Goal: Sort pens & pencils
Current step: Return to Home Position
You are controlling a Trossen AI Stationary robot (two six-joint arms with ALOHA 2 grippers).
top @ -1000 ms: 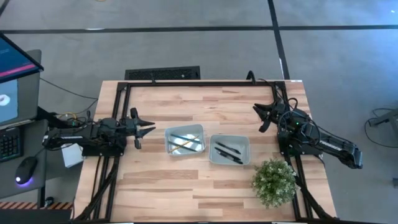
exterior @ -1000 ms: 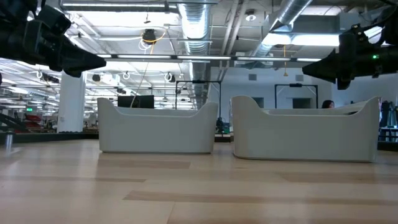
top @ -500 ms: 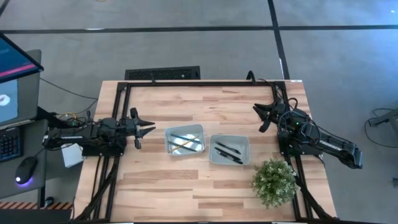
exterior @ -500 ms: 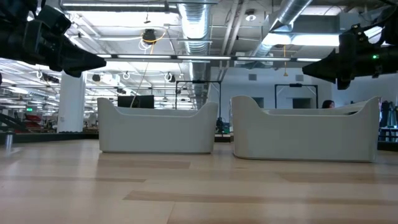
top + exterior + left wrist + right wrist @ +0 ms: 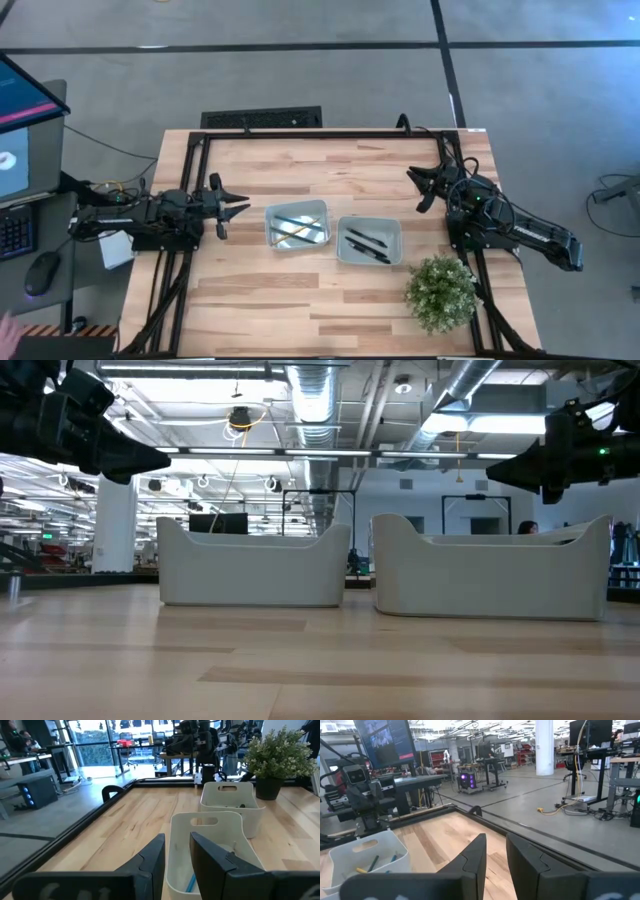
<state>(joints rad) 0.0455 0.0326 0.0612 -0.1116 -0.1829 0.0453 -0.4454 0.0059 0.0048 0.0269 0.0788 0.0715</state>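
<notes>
The pencils (image 5: 296,228) lay in the left grey bin (image 5: 270,240) and the black pens (image 5: 366,245) in the right grey bin (image 5: 343,256), the bins just beside each other at mid-worktop (image 5: 300,170). The left arm's fingers (image 5: 151,862) hung above the worktop's left edge, narrowly parted and empty. The right arm's fingers (image 5: 472,857), raised near the right edge well behind a potted plant (image 5: 441,292), were likewise slightly parted, holding nothing.
</notes>
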